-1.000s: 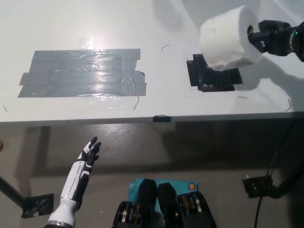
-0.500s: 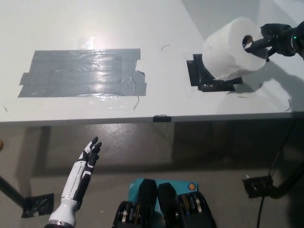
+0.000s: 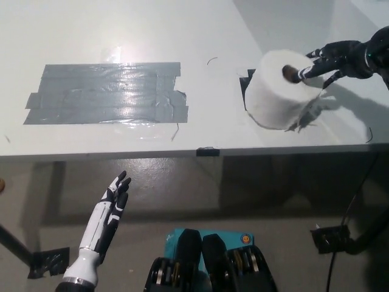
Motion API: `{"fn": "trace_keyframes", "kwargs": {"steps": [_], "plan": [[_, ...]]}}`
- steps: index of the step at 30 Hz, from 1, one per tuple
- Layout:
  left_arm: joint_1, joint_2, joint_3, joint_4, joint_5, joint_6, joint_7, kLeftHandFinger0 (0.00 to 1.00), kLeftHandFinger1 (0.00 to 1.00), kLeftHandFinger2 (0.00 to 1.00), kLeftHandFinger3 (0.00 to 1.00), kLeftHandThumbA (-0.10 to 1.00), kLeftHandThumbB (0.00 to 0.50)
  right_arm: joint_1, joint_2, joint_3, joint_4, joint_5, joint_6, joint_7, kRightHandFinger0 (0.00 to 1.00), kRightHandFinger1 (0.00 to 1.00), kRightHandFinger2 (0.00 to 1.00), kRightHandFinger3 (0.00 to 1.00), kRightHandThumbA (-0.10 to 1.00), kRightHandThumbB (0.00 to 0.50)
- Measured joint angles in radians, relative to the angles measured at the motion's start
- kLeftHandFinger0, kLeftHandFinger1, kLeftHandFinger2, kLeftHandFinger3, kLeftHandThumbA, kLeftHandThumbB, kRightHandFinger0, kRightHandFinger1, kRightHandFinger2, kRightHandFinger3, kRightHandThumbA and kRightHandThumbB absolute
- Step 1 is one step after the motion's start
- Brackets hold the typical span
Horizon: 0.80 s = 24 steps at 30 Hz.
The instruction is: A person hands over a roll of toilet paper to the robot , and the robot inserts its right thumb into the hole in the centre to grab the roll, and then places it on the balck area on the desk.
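Note:
The white toilet paper roll (image 3: 278,97) stands upright on the desk, its dark centre hole facing up. It covers most of the black area (image 3: 245,83), of which only a corner shows at the roll's left. My black right hand (image 3: 328,61) reaches in from the right, fingers spread apart and off the roll's side. Its thumb tip sits at the rim of the hole. My white left hand (image 3: 107,216) rests open at the lower left, below the desk's front edge.
A large patch of grey tape (image 3: 103,92) lies on the left half of the white desk (image 3: 200,42). A small black mark (image 3: 206,151) sits on the front edge. A black box with a cable (image 3: 331,238) is on the floor at lower right.
The roll has gone from hanging tilted on my right thumb to standing upright on the black area. My right hand's fingers have spread and the thumb has drawn back to the hole's rim.

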Motion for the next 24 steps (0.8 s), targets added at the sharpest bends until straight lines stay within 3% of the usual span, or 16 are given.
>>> {"fn": "trace_keyframes", "kwargs": {"steps": [4, 10, 12, 15, 17, 19, 24], "plan": [[0.000, 0.000, 0.000, 0.000, 0.000, 0.000, 0.000, 1.00, 1.00, 1.00, 1.00, 0.95, 0.054, -0.004, 0.000, 0.000, 0.000, -0.007, -0.007, 0.023, 1.00, 1.00, 1.00, 1.00, 0.66, 0.500], [0.000, 0.000, 0.000, -0.001, 0.000, 0.004, 0.000, 1.00, 1.00, 1.00, 1.00, 0.95, 0.056, -0.004, 0.000, -0.045, -0.006, -0.004, -0.006, 0.002, 1.00, 1.00, 1.00, 1.00, 0.83, 0.497], [0.000, 0.000, 0.000, -0.002, 0.000, 0.008, 0.000, 1.00, 1.00, 1.00, 1.00, 0.96, 0.044, -0.004, -0.001, -0.059, -0.011, -0.004, -0.010, -0.024, 1.00, 1.00, 1.00, 1.00, 0.78, 0.420], [0.000, 0.000, 0.000, -0.003, 0.000, 0.010, 0.000, 1.00, 1.00, 1.00, 1.00, 0.95, 0.043, -0.004, -0.001, -0.088, -0.021, 0.001, -0.016, -0.054, 1.00, 1.00, 1.00, 1.00, 0.79, 0.409], [0.000, 0.000, 0.000, -0.003, 0.000, 0.012, 0.000, 1.00, 1.00, 1.00, 1.00, 0.95, 0.038, -0.004, -0.001, -0.135, -0.037, 0.015, -0.023, -0.096, 1.00, 1.00, 1.00, 1.00, 0.84, 0.419], [0.000, 0.000, 0.000, -0.003, 0.000, 0.014, 0.000, 1.00, 1.00, 1.00, 1.00, 0.96, 0.040, -0.004, 0.000, -0.200, -0.061, 0.034, -0.039, -0.145, 1.00, 1.00, 1.00, 1.00, 0.90, 0.467], [-0.001, 0.000, 0.000, -0.002, 0.000, 0.015, 0.000, 1.00, 1.00, 1.00, 1.00, 1.00, 0.060, -0.004, 0.002, -0.270, -0.099, 0.049, -0.069, -0.225, 1.00, 1.00, 1.00, 1.00, 1.00, 0.472]]}}
